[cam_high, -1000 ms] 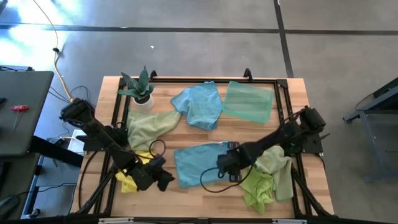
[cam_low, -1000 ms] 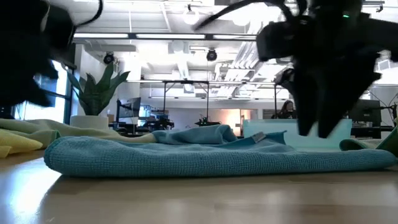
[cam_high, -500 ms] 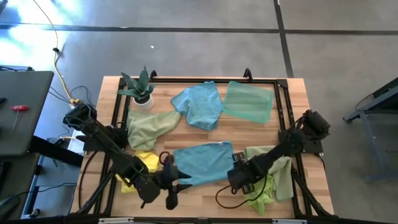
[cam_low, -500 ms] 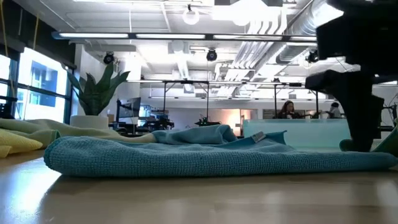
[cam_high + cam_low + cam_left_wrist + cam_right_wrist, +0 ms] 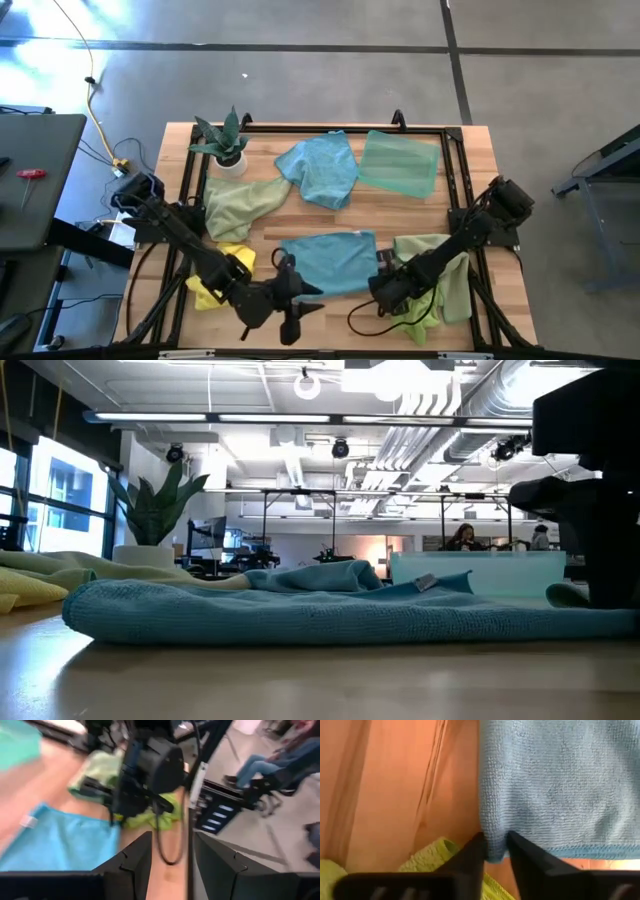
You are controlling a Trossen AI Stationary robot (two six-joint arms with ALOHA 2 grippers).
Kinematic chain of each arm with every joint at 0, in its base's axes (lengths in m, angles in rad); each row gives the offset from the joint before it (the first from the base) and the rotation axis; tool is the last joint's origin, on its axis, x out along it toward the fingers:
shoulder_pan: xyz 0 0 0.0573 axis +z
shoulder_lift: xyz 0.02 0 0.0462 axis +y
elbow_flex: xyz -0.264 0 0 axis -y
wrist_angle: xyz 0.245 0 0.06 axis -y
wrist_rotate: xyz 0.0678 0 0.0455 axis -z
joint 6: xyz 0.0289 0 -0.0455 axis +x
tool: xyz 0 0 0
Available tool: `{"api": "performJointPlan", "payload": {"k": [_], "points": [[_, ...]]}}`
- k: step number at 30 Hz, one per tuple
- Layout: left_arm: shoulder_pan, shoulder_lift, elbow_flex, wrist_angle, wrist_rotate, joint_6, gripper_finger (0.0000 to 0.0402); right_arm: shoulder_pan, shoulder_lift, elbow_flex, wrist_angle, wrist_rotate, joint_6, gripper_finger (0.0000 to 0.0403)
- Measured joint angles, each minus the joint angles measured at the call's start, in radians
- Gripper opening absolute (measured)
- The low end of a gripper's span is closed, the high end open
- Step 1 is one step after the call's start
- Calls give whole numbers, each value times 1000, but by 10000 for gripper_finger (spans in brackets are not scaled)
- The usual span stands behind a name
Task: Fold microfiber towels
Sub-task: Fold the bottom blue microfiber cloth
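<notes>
From above, you see the blue towel (image 5: 330, 262) lying flat at the front middle of the table (image 5: 455, 210), with your left gripper (image 5: 297, 300) at its front left corner and your right gripper (image 5: 385, 290) at its front right corner. A second blue towel (image 5: 318, 168) lies crumpled toward the back, a mint plastic bin beside it, a sage towel (image 5: 238, 203) at the left near the plant (image 5: 225, 142), a yellow towel (image 5: 225, 268) under your left arm, and a lime towel (image 5: 420, 305) under your right arm. From table height, the blue towel (image 5: 330, 615) stretches across the view as a low ridge, and a dark gripper (image 5: 605, 540) stands at its right end; you cannot tell its fingers here. People sit far back in the room. Through your left wrist camera, the left fingers (image 5: 132, 865) stand apart with only bare table between them; the blue towel (image 5: 65, 842) lies just beside them, not gripped. The right gripper (image 5: 145, 775) shows farther off, over the lime towel (image 5: 150, 817). Through your right wrist camera, the right fingers (image 5: 470, 857) stand close together with the corner of the blue towel (image 5: 560, 785) pinched between them, its hemmed edge running away from the tips, and the lime towel (image 5: 435, 855) beside them.
</notes>
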Motion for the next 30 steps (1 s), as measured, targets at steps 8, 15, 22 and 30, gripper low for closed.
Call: {"api": "performJointPlan", "payload": {"k": [8, 15, 22, 30], "points": [[27, 40, 0, -54, 149, 31, 136, -22, -3, 9, 26, 8, 32, 14], [33, 159, -1, -134, 74, 146, 136, -92, -21, 99, 18, -93, 25, 2], [33, 231, -2, -106, 4, 188, 136, -157, -22, 186, 19, -214, -24, 1], [54, 251, 0, -22, -101, 186, 136, -231, -22, 223, 42, -285, -24, 0]]}}
